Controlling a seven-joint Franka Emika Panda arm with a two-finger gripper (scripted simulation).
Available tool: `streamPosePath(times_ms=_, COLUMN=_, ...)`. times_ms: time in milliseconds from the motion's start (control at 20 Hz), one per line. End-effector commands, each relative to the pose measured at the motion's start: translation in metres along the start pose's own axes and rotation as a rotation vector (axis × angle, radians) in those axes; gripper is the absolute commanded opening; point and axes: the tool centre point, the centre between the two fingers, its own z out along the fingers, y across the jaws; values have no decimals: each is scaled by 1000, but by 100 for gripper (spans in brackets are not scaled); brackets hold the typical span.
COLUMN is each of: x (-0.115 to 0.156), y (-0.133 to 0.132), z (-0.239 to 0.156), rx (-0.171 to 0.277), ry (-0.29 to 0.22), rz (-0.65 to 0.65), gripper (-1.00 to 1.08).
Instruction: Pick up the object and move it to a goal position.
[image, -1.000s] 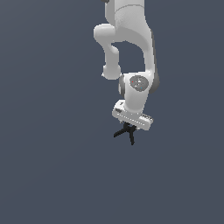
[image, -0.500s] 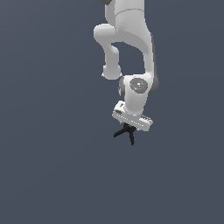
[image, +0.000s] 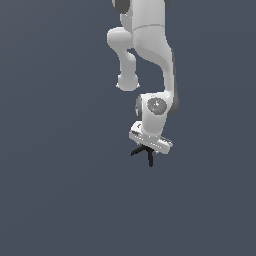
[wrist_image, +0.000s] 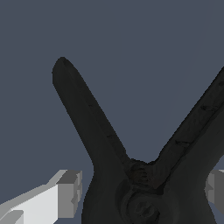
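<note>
The flat dark grey tabletop (image: 55, 190) has lots of free room all around. The small black V-shaped spring clamp (image: 145, 152) sits between the white gripper's (image: 148, 150) jaws, which are open around it.

Clamp (wrist_image: 131, 175) filled the gap between the fingers (wrist_image: 70, 192); no room left there. Its two handles splayed outward past the fingertips, open space between them. Beyond the fingers on every side, only flat grey floor (image: 60, 190); nothing stood in the way. Arm (image: 150, 60) rose behind the gripper (image: 148, 148).
</note>
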Motion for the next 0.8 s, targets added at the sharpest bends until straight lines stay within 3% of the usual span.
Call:
streamPosePath(times_ms=0, x=0, y=2, z=5, rx=-4, ry=-3, rz=2, gripper=100)
streamPosePath(times_ms=50, x=0, y=2, z=5, rx=-4, ry=-3, rz=2, gripper=-100)
streamPosePath(times_ms=750, x=2, y=4, z=-2, rx=0, ry=0, rz=0, gripper=-100)
